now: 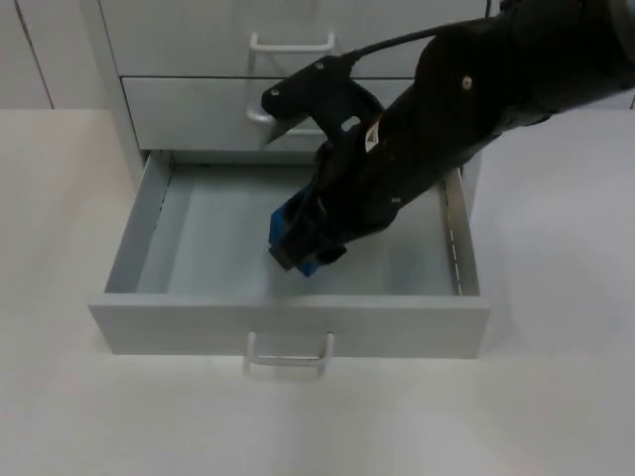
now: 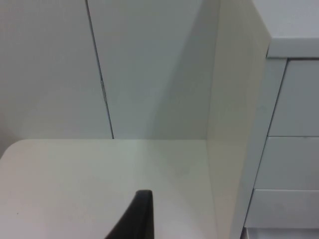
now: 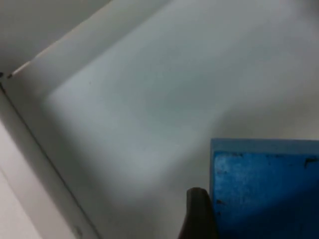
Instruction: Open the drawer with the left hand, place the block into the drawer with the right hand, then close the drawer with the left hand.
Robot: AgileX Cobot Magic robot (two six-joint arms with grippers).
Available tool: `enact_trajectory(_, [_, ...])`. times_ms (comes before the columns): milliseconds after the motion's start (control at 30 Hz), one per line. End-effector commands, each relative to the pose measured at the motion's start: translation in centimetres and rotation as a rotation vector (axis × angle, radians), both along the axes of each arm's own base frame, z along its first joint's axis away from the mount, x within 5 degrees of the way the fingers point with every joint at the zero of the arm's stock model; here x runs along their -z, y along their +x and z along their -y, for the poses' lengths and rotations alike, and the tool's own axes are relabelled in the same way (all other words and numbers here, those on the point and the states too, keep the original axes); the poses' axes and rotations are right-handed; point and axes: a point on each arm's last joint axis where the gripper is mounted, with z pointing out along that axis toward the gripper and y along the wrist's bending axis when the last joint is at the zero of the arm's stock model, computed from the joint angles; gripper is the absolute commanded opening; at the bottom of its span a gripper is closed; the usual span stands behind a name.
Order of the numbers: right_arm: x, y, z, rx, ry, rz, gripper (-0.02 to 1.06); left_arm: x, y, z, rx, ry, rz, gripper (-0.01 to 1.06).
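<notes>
The bottom drawer (image 1: 288, 325) of the grey cabinet (image 1: 189, 109) stands pulled out, its pale floor (image 1: 213, 243) bare on the left. My right gripper (image 1: 303, 243) reaches down into the drawer's middle, shut on the blue block (image 1: 288, 226), which hangs just above the floor. In the right wrist view the blue block (image 3: 264, 189) sits beside a black fingertip (image 3: 199, 214) over the drawer floor (image 3: 149, 99). My left gripper (image 2: 135, 219) waits over the white table (image 2: 89, 174), beside the cabinet's left side (image 2: 239, 124).
The drawer's metal handle (image 1: 289, 354) juts toward the table's front. Three closed drawers sit above it, the lower two with handles. The right arm (image 1: 466, 109) crosses over the drawer's back right corner. White table surface lies left, right and in front of the cabinet.
</notes>
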Motion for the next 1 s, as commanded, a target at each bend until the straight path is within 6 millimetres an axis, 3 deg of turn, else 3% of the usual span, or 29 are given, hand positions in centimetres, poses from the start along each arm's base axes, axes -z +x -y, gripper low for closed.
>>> enact_trajectory(0, [-0.2,0.2,-0.4,-0.009,0.018,0.033,0.00,-0.2,0.0,0.0,0.005,-0.006,0.005,1.05])
enact_trajectory(300, [1.6,0.7,-0.8,0.002,0.019,0.026,0.00,-0.2,0.0,0.0,0.008,0.004,0.005,1.05])
enact_trajectory(967, [1.6,1.8,0.5,0.059,0.034,0.019,0.00,-0.2,0.1,0.0,0.009,0.006,0.003,1.05])
